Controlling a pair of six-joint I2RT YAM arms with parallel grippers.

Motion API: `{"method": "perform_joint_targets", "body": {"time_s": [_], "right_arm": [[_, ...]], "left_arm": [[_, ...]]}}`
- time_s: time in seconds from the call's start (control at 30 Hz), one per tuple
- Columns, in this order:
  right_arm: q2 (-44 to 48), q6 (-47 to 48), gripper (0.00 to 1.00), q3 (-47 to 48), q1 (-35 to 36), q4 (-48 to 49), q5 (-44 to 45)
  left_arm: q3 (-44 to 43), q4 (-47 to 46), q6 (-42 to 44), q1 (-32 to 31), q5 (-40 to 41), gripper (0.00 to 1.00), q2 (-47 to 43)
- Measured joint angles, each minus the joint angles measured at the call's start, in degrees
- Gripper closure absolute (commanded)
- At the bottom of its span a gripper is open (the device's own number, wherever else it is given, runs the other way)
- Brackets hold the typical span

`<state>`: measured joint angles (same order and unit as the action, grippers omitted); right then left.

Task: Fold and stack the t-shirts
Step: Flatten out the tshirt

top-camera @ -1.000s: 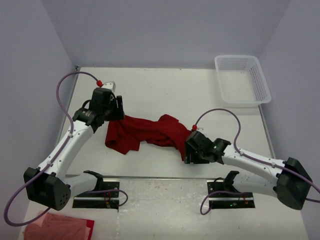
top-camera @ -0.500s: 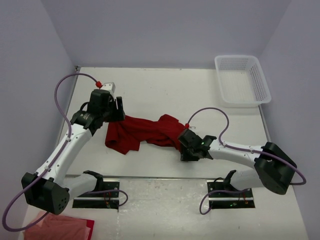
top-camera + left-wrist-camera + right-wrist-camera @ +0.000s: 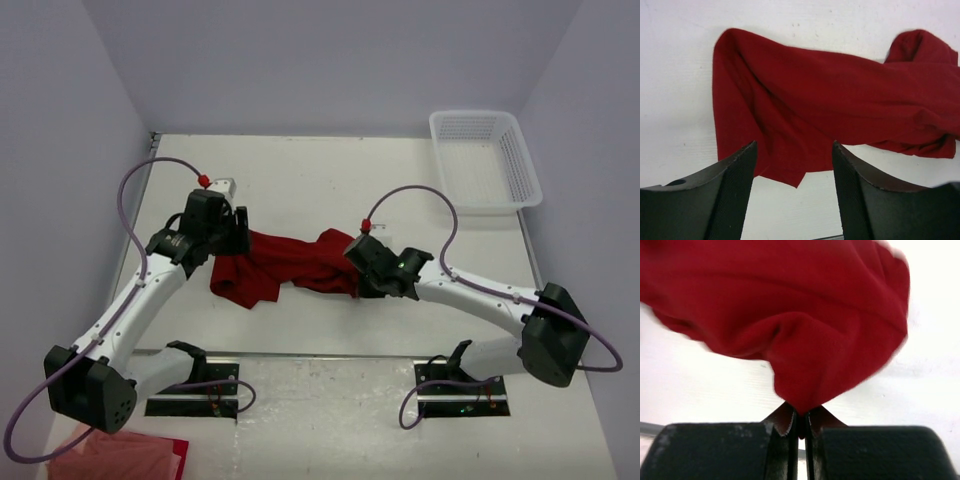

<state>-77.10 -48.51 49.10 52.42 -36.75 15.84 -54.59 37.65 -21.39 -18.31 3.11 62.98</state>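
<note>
- Two black fingers (image 3: 725, 195) of the left gripper (image 3: 795, 192) are spread apart in the left wrist view, holding nothing. They hover over a deep red soft cloth t-shirt (image 3: 830, 105) lying rumpled on the white table (image 3: 675, 100). I think the step is spreading it flat before folding. Next, this gripper should drop and pinch the near edge.
- Right wrist view: the right gripper (image 3: 800, 422) pinches a bunch of the red shirt.
- From above, the shirt lies mid-table between both grippers. A white plastic mesh basket (image 3: 485, 160) sits well apart at the back right; only the shirt's own lumps get in the way.
</note>
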Motion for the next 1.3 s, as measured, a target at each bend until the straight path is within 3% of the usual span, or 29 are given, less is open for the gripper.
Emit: {"method": "perform_joint_targets", "body": {"time_s": [0.23, 0.4, 0.53, 0.9, 1.3], "right_arm": [[-4.68, 7.45, 1.00, 23.34, -2.32, -4.81, 3.19], [-10.80, 10.86, 1.00, 31.10, -4.39, -6.23, 2.62], [-12.79, 12.07, 1.00, 31.69, -5.81, -7.54, 1.99], [-8.83, 14.12, 1.00, 31.54, -12.04, -8.48, -1.66], [-1.46, 14.71, 1.00, 27.74, -12.33, -8.26, -3.63]], "left_arm": [[1.07, 0.20, -0.68, -6.80, 0.09, 0.33, 1.33], [2.16, 0.00, -2.95, -12.68, 0.52, 0.39, 2.54], [5.22, -0.15, -5.49, -15.41, 1.40, 0.51, 3.82], [8.61, -2.08, -12.31, -24.04, 3.85, 0.51, 13.46], [8.66, -4.70, -15.63, -24.50, 9.03, 0.50, 21.40]]}}
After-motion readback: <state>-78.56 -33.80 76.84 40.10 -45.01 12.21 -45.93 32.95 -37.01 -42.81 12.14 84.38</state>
